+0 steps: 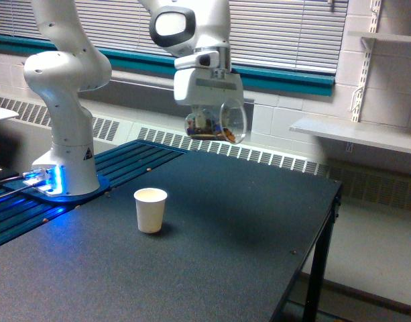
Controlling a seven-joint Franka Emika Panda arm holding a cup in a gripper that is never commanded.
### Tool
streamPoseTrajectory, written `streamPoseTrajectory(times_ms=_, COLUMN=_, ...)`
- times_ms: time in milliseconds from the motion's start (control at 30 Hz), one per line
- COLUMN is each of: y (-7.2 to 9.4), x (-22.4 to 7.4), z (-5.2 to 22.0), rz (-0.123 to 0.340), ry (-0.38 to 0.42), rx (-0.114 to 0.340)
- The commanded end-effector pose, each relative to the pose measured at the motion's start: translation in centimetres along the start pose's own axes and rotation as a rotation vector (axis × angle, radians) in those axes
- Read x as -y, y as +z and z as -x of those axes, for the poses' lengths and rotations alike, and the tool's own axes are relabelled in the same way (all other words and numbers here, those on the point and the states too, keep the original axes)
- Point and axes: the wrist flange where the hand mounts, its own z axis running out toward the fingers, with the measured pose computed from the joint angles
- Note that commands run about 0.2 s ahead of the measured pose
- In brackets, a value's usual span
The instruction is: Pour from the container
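White arm base (64,134) stands at the left of the frame on a blue slatted surface (118,171), blue light glowing at its foot. Right of that, lower left-centre, a small white paper cup (151,210) sits upright on the dark table (245,235), open top, well apart from anything else.

Upper centre: the gripper (210,121) hangs from the wrist, pointing nearly sideways, clamped on the container (217,123). Fingers are mostly hidden behind the clear wall, but the vessel is plainly carried by them. Container is clear and round, tipped on its side with the mouth facing the frame's right; brown pieces lie along its lower wall. It is in the air, well above the table, above and to the right of the paper cup, not over it.

Step in hand, as I judge it: carrying toward the pour spot, no pour begun, nothing falling. Paper cup is the likely target. Next move calls for bringing the container further toward the frame's left and lower, mouth over the cup opening, then tilting so the pieces slide out. Mouth currently faces away from the cup, so the wrist likely needs re-orienting first.

Far right: a shelf (353,134) on the wall, not involved.
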Motion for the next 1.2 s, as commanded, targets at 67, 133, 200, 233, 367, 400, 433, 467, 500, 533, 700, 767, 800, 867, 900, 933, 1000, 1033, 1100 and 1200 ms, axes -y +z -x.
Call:
streamPoseTrajectory(times_ms=67, y=0.0, x=-1.3, z=1.1, rz=0.038, ry=0.054, rx=0.004)
streamPoseTrajectory(times_ms=133, y=0.0, x=-1.6, z=1.2, rz=0.049, ry=0.055, rx=0.006)
streamPoseTrajectory(times_ms=200, y=0.1, x=-1.9, z=1.4, rz=0.061, ry=0.055, rx=0.008)
streamPoseTrajectory(times_ms=233, y=0.1, x=-2.1, z=1.4, rz=0.066, ry=0.056, rx=0.008)
streamPoseTrajectory(times_ms=367, y=0.1, x=-2.8, z=1.7, rz=0.09, ry=0.063, rx=0.004)
streamPoseTrajectory(times_ms=400, y=0.1, x=-2.9, z=1.8, rz=0.096, ry=0.063, rx=0.002)
streamPoseTrajectory(times_ms=433, y=0.0, x=-3.1, z=1.8, rz=0.1, ry=0.063, rx=0.001)
streamPoseTrajectory(times_ms=467, y=0.0, x=-3.2, z=2.0, rz=0.105, ry=0.063, rx=0.004)
streamPoseTrajectory(times_ms=500, y=0.0, x=-3.3, z=2.1, rz=0.109, ry=0.064, rx=0.005)
streamPoseTrajectory(times_ms=533, y=0.0, x=-3.5, z=2.2, rz=0.113, ry=0.065, rx=0.003)
streamPoseTrajectory(times_ms=700, y=-0.1, x=-4.2, z=2.7, rz=0.132, ry=0.065, rx=-0.002)
streamPoseTrajectory(times_ms=767, y=-0.1, x=-4.5, z=2.9, rz=0.138, ry=0.064, rx=-0.002)
streamPoseTrajectory(times_ms=800, y=-0.1, x=-4.6, z=3.0, rz=0.141, ry=0.063, rx=-0.003)
streamPoseTrajectory(times_ms=867, y=-0.2, x=-4.9, z=3.2, rz=0.148, ry=0.061, rx=-0.008)
streamPoseTrajectory(times_ms=900, y=-0.2, x=-5.0, z=3.3, rz=0.149, ry=0.06, rx=-0.01)
streamPoseTrajectory(times_ms=933, y=-0.2, x=-5.1, z=3.5, rz=0.15, ry=0.059, rx=-0.011)
streamPoseTrajectory(times_ms=1000, y=-0.2, x=-5.3, z=3.8, rz=0.155, ry=0.058, rx=-0.012)
streamPoseTrajectory(times_ms=1033, y=-0.2, x=-5.5, z=3.9, rz=0.157, ry=0.057, rx=-0.012)
streamPoseTrajectory(times_ms=1100, y=-0.1, x=-5.7, z=4.2, rz=0.16, ry=0.054, rx=-0.009)
streamPoseTrajectory(times_ms=1200, y=-0.2, x=-6.0, z=4.5, rz=0.167, ry=0.05, rx=-0.01)
